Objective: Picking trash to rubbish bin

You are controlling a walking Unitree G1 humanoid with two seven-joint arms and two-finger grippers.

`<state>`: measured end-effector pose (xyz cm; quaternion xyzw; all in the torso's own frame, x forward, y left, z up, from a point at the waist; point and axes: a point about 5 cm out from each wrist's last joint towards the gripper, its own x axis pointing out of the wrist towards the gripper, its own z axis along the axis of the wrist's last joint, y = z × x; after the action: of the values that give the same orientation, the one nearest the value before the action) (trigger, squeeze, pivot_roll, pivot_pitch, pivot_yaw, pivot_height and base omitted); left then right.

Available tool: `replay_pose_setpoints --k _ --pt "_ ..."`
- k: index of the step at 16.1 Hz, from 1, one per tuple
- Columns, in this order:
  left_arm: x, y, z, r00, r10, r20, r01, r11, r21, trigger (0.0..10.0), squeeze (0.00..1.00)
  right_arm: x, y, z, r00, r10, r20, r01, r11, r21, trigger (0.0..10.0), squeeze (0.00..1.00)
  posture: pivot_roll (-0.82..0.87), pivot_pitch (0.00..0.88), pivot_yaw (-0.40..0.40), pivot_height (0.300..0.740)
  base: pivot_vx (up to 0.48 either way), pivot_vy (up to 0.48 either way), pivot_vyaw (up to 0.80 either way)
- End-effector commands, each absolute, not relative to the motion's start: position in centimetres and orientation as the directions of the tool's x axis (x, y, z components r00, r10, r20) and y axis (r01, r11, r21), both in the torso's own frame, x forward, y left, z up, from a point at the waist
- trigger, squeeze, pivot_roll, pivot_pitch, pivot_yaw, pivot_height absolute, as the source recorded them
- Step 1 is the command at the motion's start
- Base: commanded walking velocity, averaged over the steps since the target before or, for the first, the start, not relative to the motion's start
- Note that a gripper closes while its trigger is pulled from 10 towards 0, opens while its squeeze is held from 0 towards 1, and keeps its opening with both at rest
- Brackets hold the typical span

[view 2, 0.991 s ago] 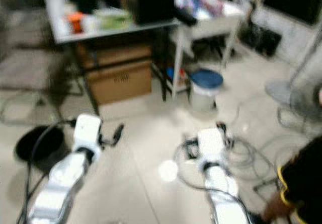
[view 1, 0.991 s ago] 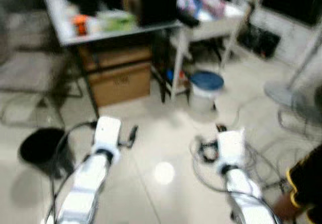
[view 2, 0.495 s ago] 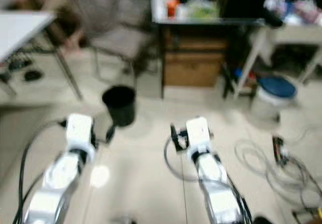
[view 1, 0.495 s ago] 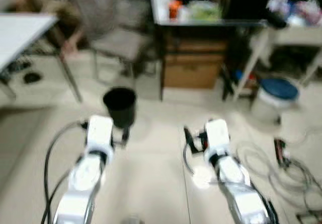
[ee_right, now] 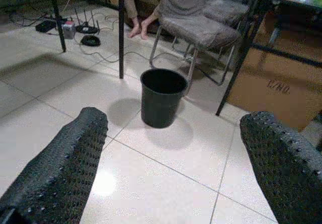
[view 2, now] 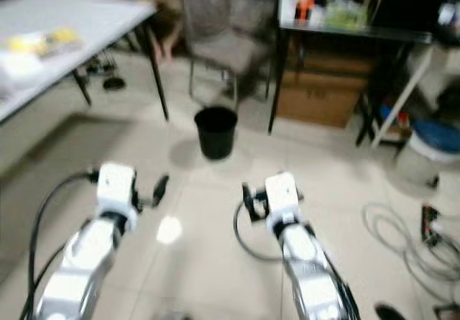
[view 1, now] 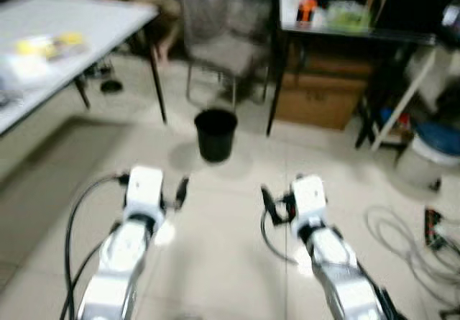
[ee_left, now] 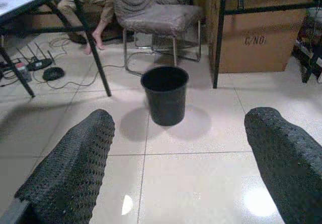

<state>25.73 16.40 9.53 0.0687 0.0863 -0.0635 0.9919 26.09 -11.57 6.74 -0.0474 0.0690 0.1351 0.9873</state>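
Bin (view 1: 215, 134), black, round, upright on tile floor (view 1: 223, 262), dead ahead of me, between my two arms and well beyond both. Mouth faces up, so no long axis to line up with. Left gripper (ee_left: 176, 158): fingers spread wide, nothing between them. Right gripper (ee_right: 171, 163): same, wide apart, empty (both wrist views frame bin midway between fingers). Neither arm clearly nearer. Chair (ee_left: 156, 20) and table leg (ee_left: 93, 48) just behind bin. No trash I can make out on floor near me.

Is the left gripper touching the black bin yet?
Apart. In the left wrist view the left gripper, fingers spread, has bare floor tile between it and the black bin, which stands farther ahead.
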Motion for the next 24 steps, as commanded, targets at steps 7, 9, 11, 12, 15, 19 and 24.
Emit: replay_pose_setpoints --k 7,9,11,12,15,19,24 --pt "26.2 16.6 10.2 0.985 -0.102 -0.141 0.122 0.982 0.144 10.0 0.0 26.3 -11.7 7.3 0.965 0.233 -0.121 -0.244 0.966 -0.084 10.0 0.0 -0.01 0.0 -0.044 0.74 -0.234 0.0 0.69" --pt "26.2 16.5 10.6 0.99 -0.097 -0.101 0.111 0.983 0.145 10.0 0.0 26.6 -12.4 7.8 0.989 0.128 -0.077 -0.138 0.982 -0.132 10.0 0.0 -0.01 0.0 -0.038 0.74 0.0 0.0 0.0" --pt "26.1 16.1 11.0 0.992 -0.111 -0.062 0.119 0.981 0.156 10.0 0.0 26.6 -12.9 7.9 0.989 0.122 -0.087 -0.13 0.988 -0.087 10.0 0.0 -0.01 0.0 -0.034 0.74 0.0 0.0 0.0" --pt "26.2 15.8 11.3 0.992 -0.111 -0.058 0.119 0.981 0.156 10.0 0.0 26.8 -13.3 8.3 0.99 0.11 -0.086 -0.115 0.992 -0.061 10.0 0.0 -0.01 0.0 -0.036 0.74 0.0 0.0 0.0" --pt "26.9 15.8 12.4 0.996 -0.088 -0.028 0.092 0.982 0.162 10.0 0.0 27.4 -13.2 9.6 0.989 0.146 -0.038 -0.148 0.985 -0.088 10.0 0.0 -0.01 0.0 -0.03 0.74 0.0 0.0 0.0" --pt "27.5 16.0 13.6 0.994 -0.111 0.002 0.108 0.97 0.218 10.0 0.0 27.6 -12.3 10.1 0.982 0.187 -0.029 -0.189 0.979 -0.071 10.0 0.0 -0.01 0.0 -0.04 0.74 0.0 0.0 0.53" --pt "27.6 16.6 14.3 0.997 -0.076 0.017 0.071 0.976 0.206 10.0 0.0 27.9 -11.5 10.3 0.968 0.249 -0.034 -0.251 0.965 -0.077 10.0 0.0 0.0 0.0 -0.059 0.74 0.234 0.0 0.8"
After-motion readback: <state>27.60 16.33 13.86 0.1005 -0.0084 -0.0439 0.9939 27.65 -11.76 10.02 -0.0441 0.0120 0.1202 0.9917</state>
